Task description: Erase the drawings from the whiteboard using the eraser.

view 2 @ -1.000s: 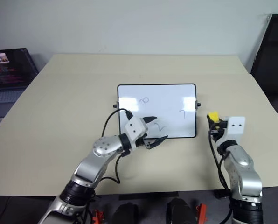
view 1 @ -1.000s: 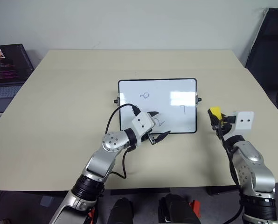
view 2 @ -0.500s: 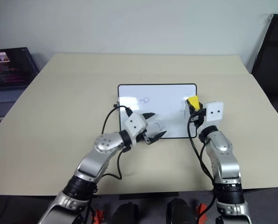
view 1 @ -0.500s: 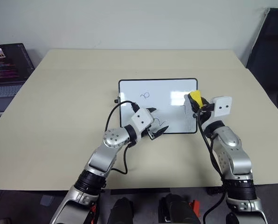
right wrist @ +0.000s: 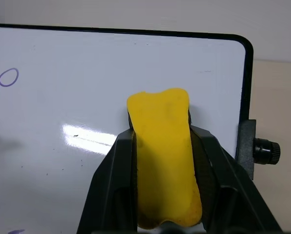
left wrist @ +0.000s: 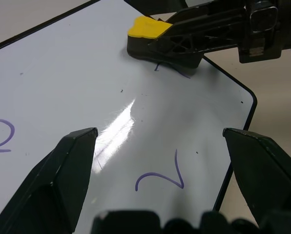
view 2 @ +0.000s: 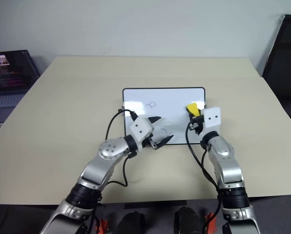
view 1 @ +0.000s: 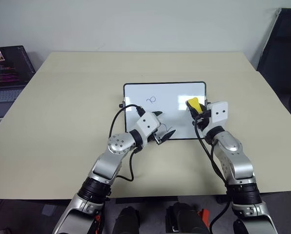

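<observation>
Right hand (view 1: 196, 108) clamps the eraser (right wrist: 164, 146) over the whiteboard (view 1: 172, 92); left hand (left wrist: 160, 161) spread wide, empty.

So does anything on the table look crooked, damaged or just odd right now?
Only one thing: the yellow eraser looks squeezed in the right gripper, its sides pinched in between the fingers. The whiteboard lies square on the table and looks undamaged.

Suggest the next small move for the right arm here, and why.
Probably a short rubbing stroke: the right gripper holds the eraser on the whiteboard over the hooked mark; the loop and check remain.
</observation>
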